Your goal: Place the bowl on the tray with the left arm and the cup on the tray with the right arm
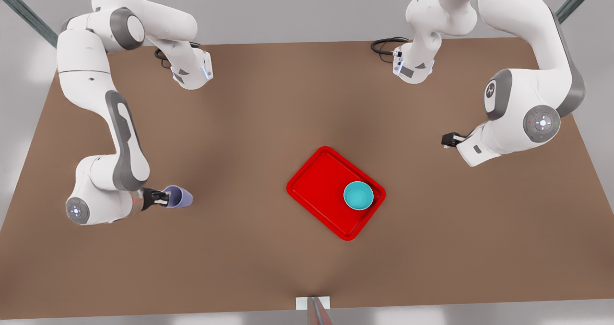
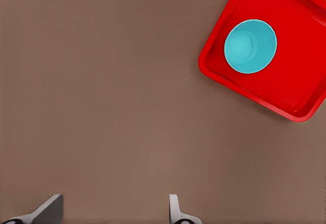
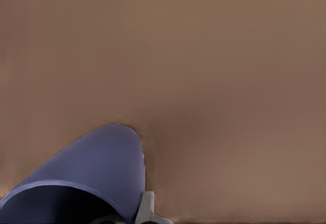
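So bowl (image 1: 358, 195) already on tray (image 1: 314, 181); left claw (image 2: 114, 211) wide, empty. Right claw (image 1: 163, 197) pinching cup (image 1: 180, 196) rim — light, stiff, glossy, likely slippery.

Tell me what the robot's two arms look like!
Both arms are glossy white rounded tubes with grey bands at the joints and round grey caps with tiny lights. The right gripper, at the front view's left, and the left gripper, at its right, have black bodies and pale grey jaws. Black cables loop near the bases.
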You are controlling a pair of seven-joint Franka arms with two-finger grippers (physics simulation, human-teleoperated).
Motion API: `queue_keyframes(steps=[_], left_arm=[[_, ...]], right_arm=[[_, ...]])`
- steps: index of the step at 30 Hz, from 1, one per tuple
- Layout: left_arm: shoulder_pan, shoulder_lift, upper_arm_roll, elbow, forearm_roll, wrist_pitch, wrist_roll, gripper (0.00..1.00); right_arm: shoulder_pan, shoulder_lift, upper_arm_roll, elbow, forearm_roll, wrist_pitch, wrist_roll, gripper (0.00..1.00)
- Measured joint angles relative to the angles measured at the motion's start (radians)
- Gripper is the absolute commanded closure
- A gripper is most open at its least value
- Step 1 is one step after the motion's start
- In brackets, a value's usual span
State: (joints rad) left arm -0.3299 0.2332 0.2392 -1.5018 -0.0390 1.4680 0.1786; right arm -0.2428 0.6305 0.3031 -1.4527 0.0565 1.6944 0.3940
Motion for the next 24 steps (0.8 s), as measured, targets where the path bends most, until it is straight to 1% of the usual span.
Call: queue_keyframes(steps=[3,5,6,7,11,13,15,19,23,24], left_arm=[[0.0,-0.002,0.0,0.002,0.003,-0.001,0.001,0.0],[0.0,-0.002,0.0,0.003,0.004,-0.001,0.001,0.0],[0.0,-0.003,0.0,0.003,0.004,-0.001,0.001,0.0],[0.0,-0.003,0.0,0.003,0.005,-0.001,0.002,0.0],[0.0,-0.003,0.0,0.003,0.006,-0.001,0.001,0.0],[0.0,-0.002,0.0,0.003,0.007,-0.001,0.001,0.0],[0.0,0.0,0.001,0.003,0.007,0.001,0.001,0.0],[0.0,0.002,0.0,0.003,0.008,0.003,-0.001,0.0],[0.0,0.005,0.001,0.003,0.008,0.001,0.0,0.0],[0.0,0.007,0.002,0.002,0.008,-0.01,-0.003,0.0]], right_arm=[[0.002,-0.002,0.145,0.0,-0.002,0.001,0.181,0.79],[0.011,0.003,0.197,0.002,0.001,0.011,0.226,0.79],[0.034,0.022,0.205,0.034,0.002,0.012,0.243,0.79],[0.078,0.029,0.205,0.059,0.057,0.013,0.279,0.79],[0.236,0.095,0.205,0.195,0.067,0.03,0.46,0.79],[0.294,0.101,0.205,0.199,0.067,0.099,0.536,0.79],[0.371,0.121,0.205,0.246,0.068,0.107,0.638,0.79],[0.501,0.184,0.204,0.34,0.067,0.202,0.838,0.79],[0.594,0.24,0.201,0.349,0.067,0.345,0.901,0.79],[0.603,0.25,0.2,0.346,0.066,0.357,0.902,0.79]])
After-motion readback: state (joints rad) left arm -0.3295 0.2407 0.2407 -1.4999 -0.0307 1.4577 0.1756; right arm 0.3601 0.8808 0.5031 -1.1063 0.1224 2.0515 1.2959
